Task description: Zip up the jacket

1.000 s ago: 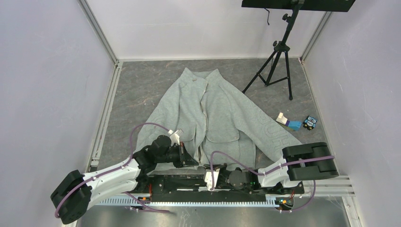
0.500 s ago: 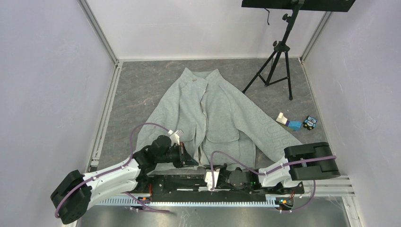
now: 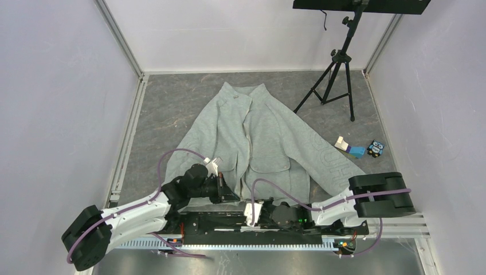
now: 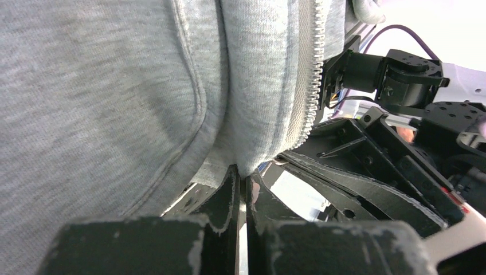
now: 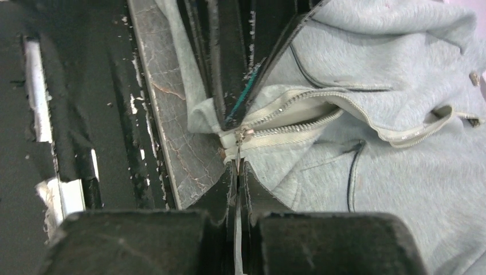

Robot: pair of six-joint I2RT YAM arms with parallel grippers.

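Note:
The light grey fleece jacket [image 3: 261, 137] lies front up on the grey floor, collar far, hem at the arms' bases. Its zipper [image 5: 286, 114] is open, the two rows of teeth parting from the slider [image 5: 240, 136] at the hem. My left gripper [image 3: 228, 193] is shut on the jacket's bottom hem just left of the zipper; in the left wrist view [image 4: 242, 177] the fleece is pinched between the fingertips. My right gripper [image 3: 250, 211] is at the hem's centre; in the right wrist view [image 5: 238, 172] it is shut on the thin zipper pull [image 5: 238, 157].
A black tripod [image 3: 338, 63] stands at the far right. A small white and blue block [image 3: 349, 148] and a small blue toy [image 3: 375, 148] lie to the jacket's right. The black base rail [image 3: 229, 220] runs along the near edge. Walls close in on both sides.
My right gripper has shifted a little to the left and toward the hem. The left arm and the jacket have not visibly moved.

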